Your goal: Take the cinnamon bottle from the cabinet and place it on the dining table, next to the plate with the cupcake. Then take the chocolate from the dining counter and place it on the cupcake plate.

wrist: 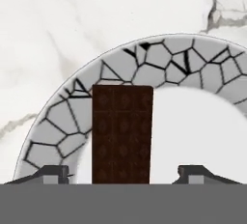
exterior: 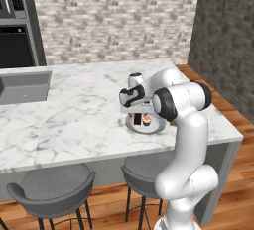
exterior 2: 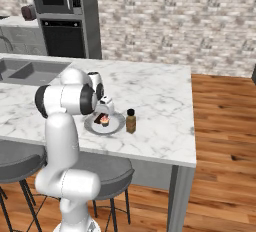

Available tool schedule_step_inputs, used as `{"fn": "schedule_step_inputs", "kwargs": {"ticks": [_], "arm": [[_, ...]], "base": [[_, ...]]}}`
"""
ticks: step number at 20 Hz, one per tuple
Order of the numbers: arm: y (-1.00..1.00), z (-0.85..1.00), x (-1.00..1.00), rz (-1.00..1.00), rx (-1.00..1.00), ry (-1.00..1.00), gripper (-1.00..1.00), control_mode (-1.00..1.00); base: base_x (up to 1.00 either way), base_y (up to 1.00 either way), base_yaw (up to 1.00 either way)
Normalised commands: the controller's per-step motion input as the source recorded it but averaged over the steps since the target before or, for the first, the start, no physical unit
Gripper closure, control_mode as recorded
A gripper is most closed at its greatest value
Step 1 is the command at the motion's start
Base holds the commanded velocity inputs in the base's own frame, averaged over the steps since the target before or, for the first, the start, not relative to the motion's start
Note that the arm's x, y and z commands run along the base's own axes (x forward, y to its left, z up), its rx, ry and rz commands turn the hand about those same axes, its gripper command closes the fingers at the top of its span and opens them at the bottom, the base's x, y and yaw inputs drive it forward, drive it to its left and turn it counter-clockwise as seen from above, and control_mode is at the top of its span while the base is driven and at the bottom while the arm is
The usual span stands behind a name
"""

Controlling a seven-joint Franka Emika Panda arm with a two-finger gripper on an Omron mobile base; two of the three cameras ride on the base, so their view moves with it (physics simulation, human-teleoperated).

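On the white marble dining table (exterior: 74, 115) the grey plate (exterior: 154, 128) carries the pink cupcake (exterior: 147, 120) and the dark brown chocolate (exterior: 137, 119) beside it. My gripper (exterior: 136, 111) hangs just above the plate, open. In the hand view the chocolate (wrist: 122, 131) lies across the plate's cracked grey rim (wrist: 58, 121), between my gripper's (wrist: 123, 172) fingertips (wrist: 53, 172) with a gap on each side. The right base view has the cinnamon bottle (exterior 2: 131, 121) upright on the table just right of the plate (exterior 2: 114, 127) and cupcake (exterior 2: 105, 120). Grey cabinets are in view at the back left.
A sink (exterior 2: 30, 71) is set into the table's far left. Grey stools (exterior: 54, 184) stand under the front edge. A microwave and oven column (exterior 2: 60, 16) rises behind. The table ends to the right (exterior 2: 192, 126) over wooden floor.
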Motion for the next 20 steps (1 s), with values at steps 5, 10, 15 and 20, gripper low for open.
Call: {"fn": "schedule_step_inputs", "kwargs": {"ticks": [5, 10, 15, 20], "arm": [[0.0, 0.78, -0.3, 0.0, 0.0, -0.11, -1.0, -1.0], [0.0, 1.0, -0.42, 0.0, 0.0, -0.12, -1.0, -1.0], [0.0, 1.0, -0.67, 0.02, 0.0, -0.14, -1.0, -1.0], [0.07, 1.0, -0.95, 0.04, 0.0, -0.15, -1.0, -1.0]], "base": [[0.0, 0.0, 0.0], [0.0, 0.0, 0.0], [0.0, 0.0, 0.0], [0.0, 0.0, 0.0]]}}
